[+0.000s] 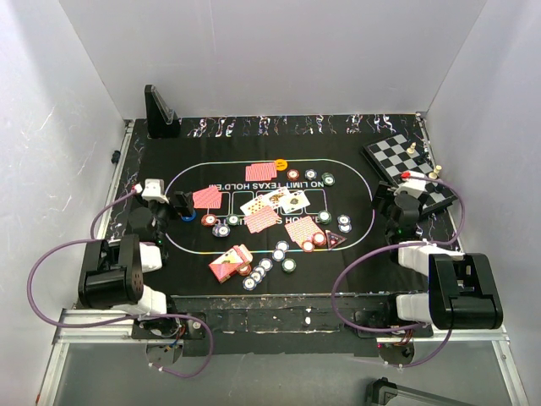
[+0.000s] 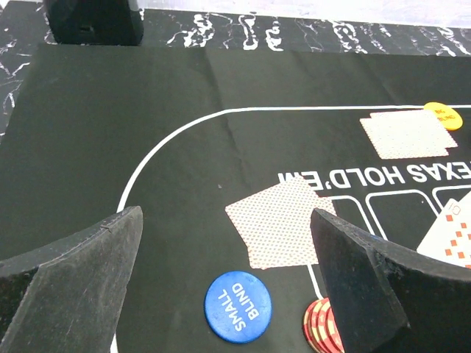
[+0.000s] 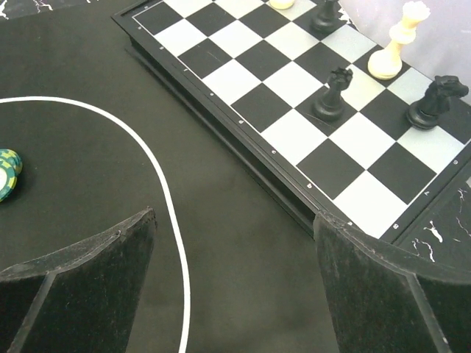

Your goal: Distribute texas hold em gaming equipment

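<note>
**Both pincers empty over the mat; poker kit mostly laid out**

Top view. The landmark is the black mat (image 1: 338, 144) on the worktop (image 1: 279, 125).
- Cards (image 1: 207, 198) lie in face-down pairs around the mat's white oval, with face-up ones at its centre.
- Chips (image 1: 254, 275) sit in small clusters beside the pairs.
- The yellow button (image 1: 281, 164) is at the mat's far side, and the triangle marker (image 1: 336, 239) is toward its near right.
- The left pincer (image 1: 182, 205) hangs over the mat's left end.
- The right pincer (image 1: 390, 203) is at the mat's right end, beside the chessboard (image 1: 410, 165).

Left wrist view. The left pincer (image 2: 227, 213) is spread wide and holds nothing. Under it on the mat are a face-down card pair, a blue disc (image 2: 238, 307) marked SMALL BLIND, and a stack of red chips (image 2: 320, 327) partly hidden by one finger.

Right wrist view. The right pincer (image 3: 235, 217) is also spread wide and empty. It is over bare mat between the oval line and the chessboard.

Judgement: the dealing looks far along and this is a pause between placements. I cannot tell which piece comes next. Any flat card or disc would call for a low approach, with the fingers straddling its edges.
</note>
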Tool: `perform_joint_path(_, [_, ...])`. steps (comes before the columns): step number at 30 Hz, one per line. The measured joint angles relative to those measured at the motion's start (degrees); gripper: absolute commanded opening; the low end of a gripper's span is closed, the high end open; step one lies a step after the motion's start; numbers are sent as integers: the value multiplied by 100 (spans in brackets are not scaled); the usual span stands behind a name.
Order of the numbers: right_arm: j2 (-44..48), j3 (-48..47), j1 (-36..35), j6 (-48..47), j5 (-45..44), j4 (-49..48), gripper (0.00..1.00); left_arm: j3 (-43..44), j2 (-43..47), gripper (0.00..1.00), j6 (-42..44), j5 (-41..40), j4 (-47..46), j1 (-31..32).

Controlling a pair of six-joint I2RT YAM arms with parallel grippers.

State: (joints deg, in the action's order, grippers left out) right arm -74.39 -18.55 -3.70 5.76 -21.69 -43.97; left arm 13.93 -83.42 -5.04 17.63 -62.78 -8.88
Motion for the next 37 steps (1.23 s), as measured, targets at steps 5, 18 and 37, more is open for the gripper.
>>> perform_joint_path(5, [-72,448,153,-15,264,-688,94,-131,-275,98,13,81,-225,2])
perform_joint_path(18, [-214,540,584,48,973,-1113,95,9,-284,98,146,39,-2,118])
perform_joint_path(37, [-214,540,584,48,1056,-1163,96,131,-284,98,243,-166,302,258])
